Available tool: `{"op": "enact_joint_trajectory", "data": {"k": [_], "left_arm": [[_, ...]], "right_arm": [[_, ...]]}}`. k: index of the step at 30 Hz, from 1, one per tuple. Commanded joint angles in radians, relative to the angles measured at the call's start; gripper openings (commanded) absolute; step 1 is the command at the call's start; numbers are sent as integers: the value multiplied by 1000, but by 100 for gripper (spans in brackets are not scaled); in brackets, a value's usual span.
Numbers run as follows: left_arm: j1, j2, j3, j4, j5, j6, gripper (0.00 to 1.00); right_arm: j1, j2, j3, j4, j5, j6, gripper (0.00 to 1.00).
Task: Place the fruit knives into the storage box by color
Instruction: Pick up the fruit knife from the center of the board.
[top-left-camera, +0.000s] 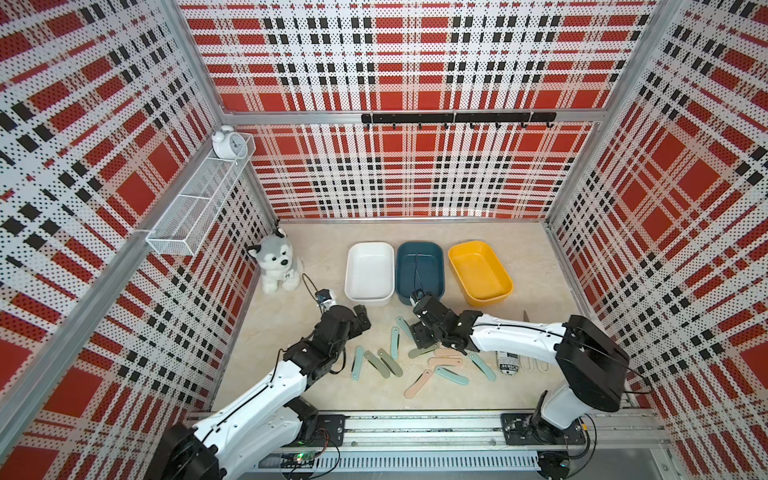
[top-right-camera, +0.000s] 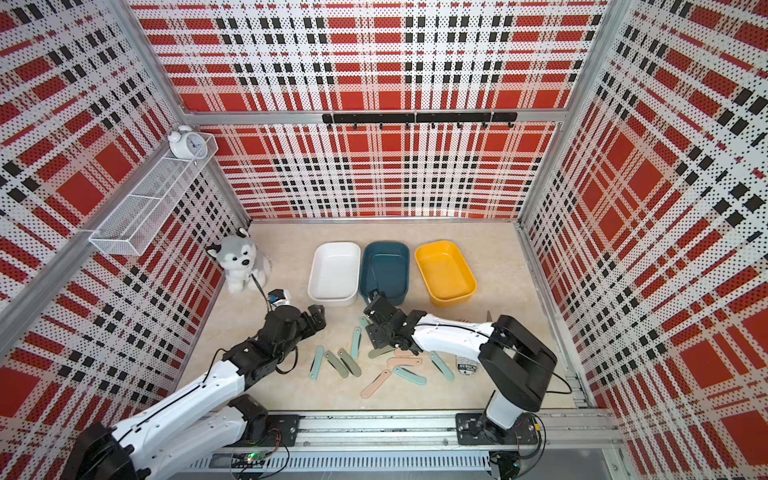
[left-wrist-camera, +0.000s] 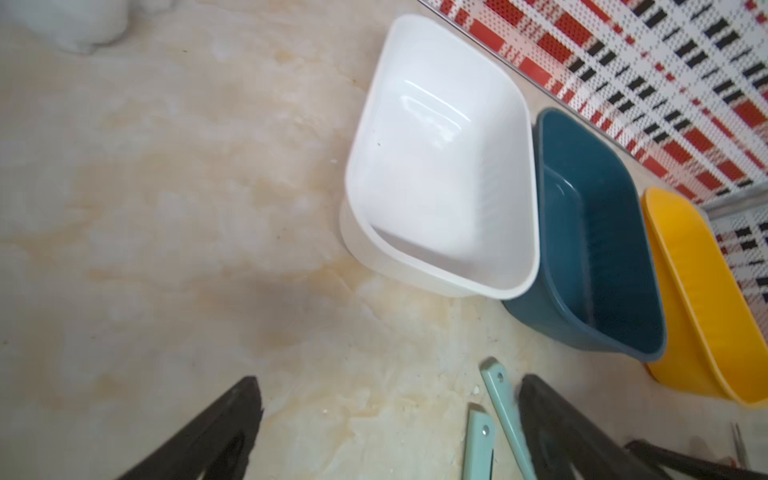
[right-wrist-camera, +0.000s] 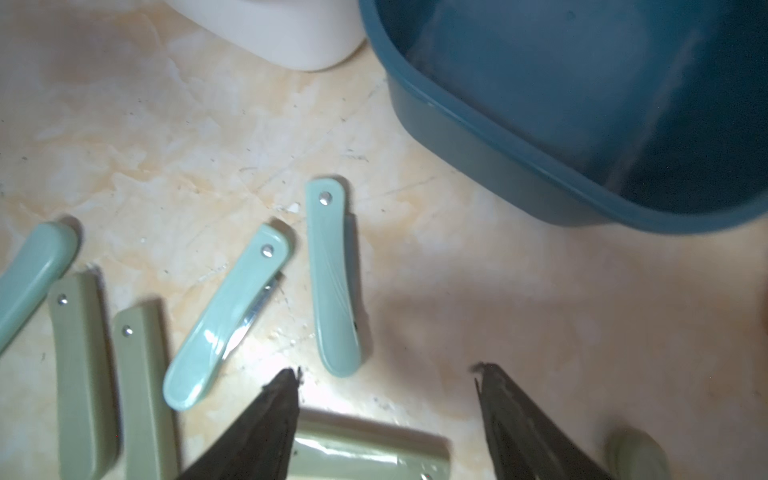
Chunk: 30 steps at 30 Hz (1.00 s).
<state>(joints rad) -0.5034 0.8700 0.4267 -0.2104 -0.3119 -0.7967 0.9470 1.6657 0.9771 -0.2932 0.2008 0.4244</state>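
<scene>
Fruit knives (top-left-camera: 451, 375) are scattered flat across the tabletop (top-left-camera: 365, 399), all of them in front of the white box (top-left-camera: 369, 272), the dark teal box (top-left-camera: 432, 270) and the yellow box (top-left-camera: 480, 272). Two sage knives (top-left-camera: 377, 364) lie side by side on a diagonal. A light teal knife (top-left-camera: 395, 343) points almost straight at the boxes. Two pink knives (top-left-camera: 444, 361) lie crosswise, close together.

The right arm reaches in low from its side, wrist tipped down over the pile. The right gripper (right-wrist-camera: 386, 372) has its jaws apart above a sage knife (right-wrist-camera: 374, 453). That knife's long axis runs from one finger toward the other: one finger overlaps its end, the other stands clear.

Up close the handles are smooth and slightly curved, with a silver rivet at one end, and one teal handle shows a blade edge gleaming along its slot.

The left arm stretches forward, and the left gripper (left-wrist-camera: 390, 382) is spread wide and empty over bare table, short of the white box.
</scene>
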Motion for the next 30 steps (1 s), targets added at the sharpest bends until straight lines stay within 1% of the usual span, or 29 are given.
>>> {"op": "enact_joint_trajectory", "data": {"k": [1,2,7,12,14,17,30], "left_arm": [[80,-20,3,-9,131,16,98],[92,-12,8,-15,137,20,98],[96,62,21,-2,178,24,99],[95,123,42,-1,184,37,98],[96,130,49,3,187,42,98],[96,127,53,12,187,48,98],[97,109,40,25,196,55,98]], "right_arm": [[8,56,71,5,-39,-34,67],[9,73,92,-3,-41,-41,65],[21,138,153,-41,-38,-60,62],[26,192,193,-79,-31,-62,50],[25,213,205,-93,-19,-68,49],[26,240,224,-113,-6,-78,45],[16,325,274,-133,-19,-72,43]]}}
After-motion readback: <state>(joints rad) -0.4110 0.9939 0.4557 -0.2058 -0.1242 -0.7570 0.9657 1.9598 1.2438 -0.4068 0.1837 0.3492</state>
